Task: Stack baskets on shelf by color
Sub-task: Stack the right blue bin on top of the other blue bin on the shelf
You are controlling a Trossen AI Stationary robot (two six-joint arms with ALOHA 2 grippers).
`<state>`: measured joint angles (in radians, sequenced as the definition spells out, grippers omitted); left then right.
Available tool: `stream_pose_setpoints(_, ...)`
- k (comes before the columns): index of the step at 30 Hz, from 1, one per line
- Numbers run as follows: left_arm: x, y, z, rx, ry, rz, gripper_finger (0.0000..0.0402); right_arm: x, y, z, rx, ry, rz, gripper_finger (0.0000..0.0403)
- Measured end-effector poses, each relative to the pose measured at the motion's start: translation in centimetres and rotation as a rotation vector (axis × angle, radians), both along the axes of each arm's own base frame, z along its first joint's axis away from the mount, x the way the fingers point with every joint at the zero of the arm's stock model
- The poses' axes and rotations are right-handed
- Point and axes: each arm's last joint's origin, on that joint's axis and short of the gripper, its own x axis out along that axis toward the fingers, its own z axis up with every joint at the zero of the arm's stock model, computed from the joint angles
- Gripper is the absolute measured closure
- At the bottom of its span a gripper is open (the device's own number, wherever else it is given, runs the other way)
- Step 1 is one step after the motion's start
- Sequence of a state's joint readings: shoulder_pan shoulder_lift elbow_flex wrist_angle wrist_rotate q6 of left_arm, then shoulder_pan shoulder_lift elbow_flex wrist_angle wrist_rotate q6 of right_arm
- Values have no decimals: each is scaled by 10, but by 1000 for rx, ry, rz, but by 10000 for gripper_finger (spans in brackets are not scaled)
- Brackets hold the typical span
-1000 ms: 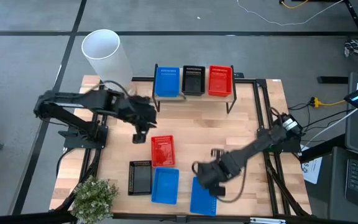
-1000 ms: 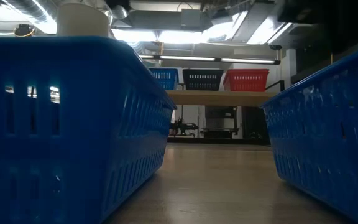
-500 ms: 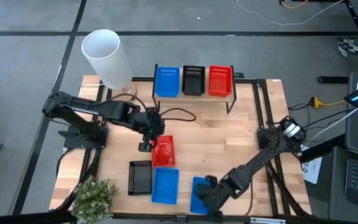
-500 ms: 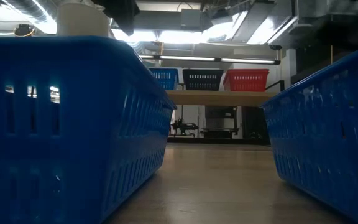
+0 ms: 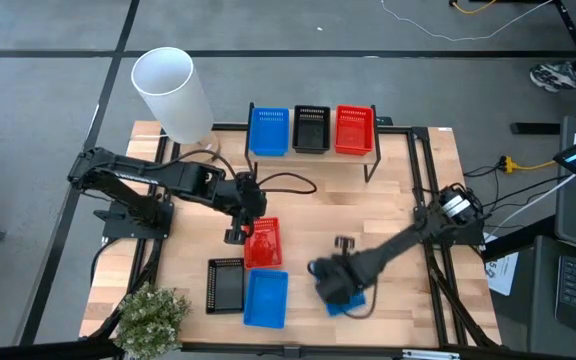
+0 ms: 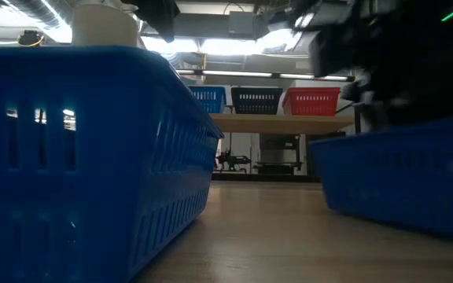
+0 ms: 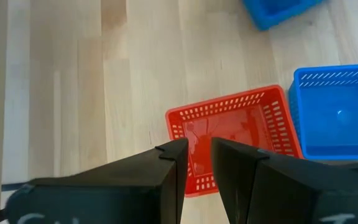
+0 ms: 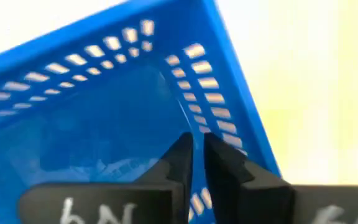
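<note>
While the left gripper (image 5: 236, 232) hangs over the far-left edge of the red basket (image 5: 262, 243) lying mid-table, its fingers (image 7: 169, 165) are only a narrow slit apart and aren't gripping anything. From the left wrist view you can see that red basket sitting right beside a blue basket (image 5: 265, 298).

Over on the right, the right gripper (image 5: 334, 283) is clamped on the wall of another blue basket (image 8: 104, 106), thin plastic pinched between the two fingers (image 8: 224, 163). Most of that one is hidden under the arm from above. In the low view it looks tilted.

At the back, the shelf (image 5: 313, 155) already carries three baskets in a row: blue (image 5: 268, 130), black (image 5: 311, 128), red (image 5: 354, 129). A white cylinder (image 5: 171, 94) stands by the far-left corner and a small plant (image 5: 151, 316) sits at the near-left.
</note>
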<state>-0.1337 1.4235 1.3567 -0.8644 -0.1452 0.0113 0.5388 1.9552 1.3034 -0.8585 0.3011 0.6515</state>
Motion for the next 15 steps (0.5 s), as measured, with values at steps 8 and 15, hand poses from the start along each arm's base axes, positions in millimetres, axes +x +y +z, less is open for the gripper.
stream_pose_setpoints(8, 0, 0, 0, 2, 4, -1, 339, 22, -52, 23, -65, 37, -20, 361)
stream_pose_setpoints(15, 0, 1, 0, 40, -1, 22, 339, 23, -49, 94, 21, -128, 33, 361)
